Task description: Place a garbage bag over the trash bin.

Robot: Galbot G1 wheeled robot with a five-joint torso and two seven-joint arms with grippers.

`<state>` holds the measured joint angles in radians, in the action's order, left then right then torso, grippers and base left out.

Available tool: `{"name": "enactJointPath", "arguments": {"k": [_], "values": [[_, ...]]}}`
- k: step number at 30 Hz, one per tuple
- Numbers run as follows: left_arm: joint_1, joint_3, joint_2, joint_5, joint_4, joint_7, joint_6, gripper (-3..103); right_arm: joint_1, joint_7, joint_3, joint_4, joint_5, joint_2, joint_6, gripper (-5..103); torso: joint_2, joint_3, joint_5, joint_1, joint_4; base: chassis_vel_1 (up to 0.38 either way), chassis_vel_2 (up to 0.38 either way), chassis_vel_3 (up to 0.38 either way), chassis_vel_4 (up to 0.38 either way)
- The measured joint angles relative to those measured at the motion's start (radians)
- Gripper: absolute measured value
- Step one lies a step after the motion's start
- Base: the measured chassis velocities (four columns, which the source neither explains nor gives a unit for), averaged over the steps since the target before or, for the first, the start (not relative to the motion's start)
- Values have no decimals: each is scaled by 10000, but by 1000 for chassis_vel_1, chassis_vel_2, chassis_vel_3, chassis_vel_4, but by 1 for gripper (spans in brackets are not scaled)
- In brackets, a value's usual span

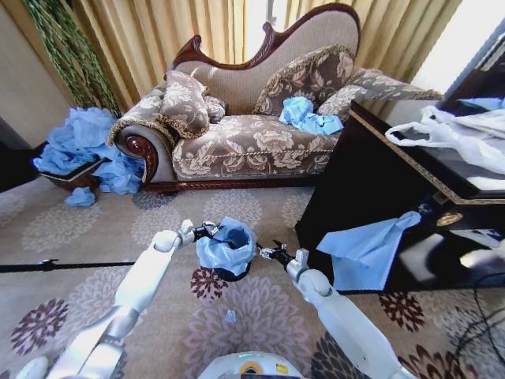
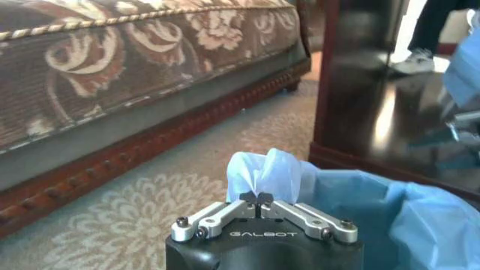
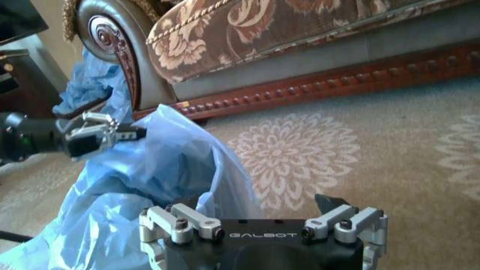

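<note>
**Bag half on the bin, both arms at the rim**

The trash bin [image 1: 230, 271] stands on the patterned carpet [image 1: 95, 229] in front of the sofa [image 1: 252, 134], between the two arms. The garbage bag [image 1: 226, 246] is draped over its top, bunched and crumpled, with the bin's dark side showing just beneath the plastic on the near side.

The left gripper [image 2: 257, 198] is at the left edge of the bin, its fingers pressed together on a pinched fold of the bag that stands up as a small peak. The right gripper [image 3: 262, 209] is at the right edge, fingers spread apart and holding nothing, with the bag lying just beside it.

To do this step well, I judge the left arm should keep its pinch firm and draw the film outward and down past the rim, while the right takes a hold on the opposite edge (a one-sided pull would likely tip so light a bin). The mouth needs spreading evenly so the bag's centre sinks inside.

The bag is thin, crinkly, light-blue film, soft and prone to slipping or tearing. The bin is black, round and smooth-walled, offering little friction. The carpet is short-piled with flower medallions.
</note>
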<state>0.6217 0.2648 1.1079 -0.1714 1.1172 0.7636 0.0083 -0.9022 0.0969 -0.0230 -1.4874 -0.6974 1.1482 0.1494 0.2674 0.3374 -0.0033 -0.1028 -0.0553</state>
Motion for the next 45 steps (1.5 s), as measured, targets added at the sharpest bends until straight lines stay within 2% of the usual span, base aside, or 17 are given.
{"name": "enactJointPath", "arguments": {"k": [6,16,31,36,39,45], "values": [[0,107,15,-391,-278,-264,85,0,-41,27,-60,1,86,1,-12,100,0,0,0,0,1,0,0,0,0],[-256,87,330,-1969,-1428,-1021,382,0,-121,168,-129,-2,200,-25,-73,100,0,0,-1,0,0,0,0,0,0],[-414,23,600,-2506,-2218,-1273,440,0,-416,657,-18,-85,281,0,-223,100,0,0,-1,0,0,0,0,0,0],[-388,33,623,-2646,-2256,-1347,489,0,-397,553,-22,-93,-9,133,-232,100,0,-1,0,0,1,0,0,0,0],[-427,37,658,-2795,-2371,-1444,547,0,-371,251,-74,-234,-576,238,-113,100,0,0,-3,0,2,0,0,0,0],[-388,59,709,-3143,-2389,-1628,672,0,-446,170,-53,-429,-1123,287,9,100,0,-1,-1,0,-1,0,0,0,0]]}}
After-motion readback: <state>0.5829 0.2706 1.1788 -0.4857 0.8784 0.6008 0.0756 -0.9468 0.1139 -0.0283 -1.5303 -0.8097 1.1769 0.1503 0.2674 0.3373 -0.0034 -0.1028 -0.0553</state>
